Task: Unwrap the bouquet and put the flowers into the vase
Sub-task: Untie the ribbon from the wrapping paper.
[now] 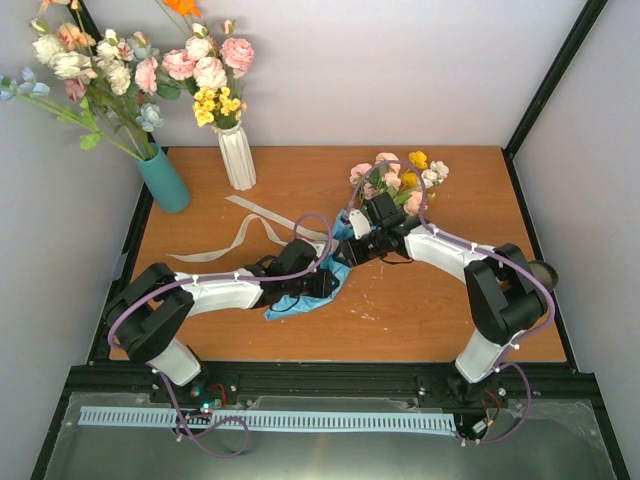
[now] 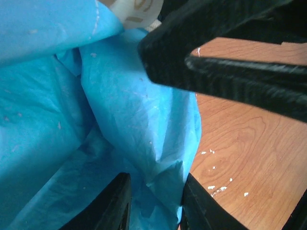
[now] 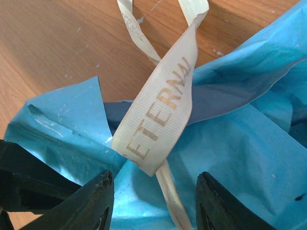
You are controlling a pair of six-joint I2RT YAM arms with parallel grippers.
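Observation:
The bouquet's flowers (image 1: 395,178), pink, cream and yellow, lie at the table's back centre. Their stems run down-left into crinkled blue paper (image 1: 312,290). My left gripper (image 1: 322,282) (image 2: 156,179) is closing on a bunched fold of that blue paper (image 2: 144,120). My right gripper (image 1: 357,240) (image 3: 153,179) stands open over the paper (image 3: 240,153), and a loop of beige ribbon (image 3: 163,115) hangs between its fingers without being pinched. The ribbon's long tail (image 1: 240,235) trails left over the wood. The vase (image 1: 544,270) shows only as a dark round rim behind my right elbow.
A teal vase (image 1: 165,180) and a white ribbed vase (image 1: 237,155), each with a big bunch of flowers, stand at the back left. The right gripper's black body (image 2: 230,57) hangs close above the left one. White crumbs (image 2: 216,187) dot the wood beside the paper.

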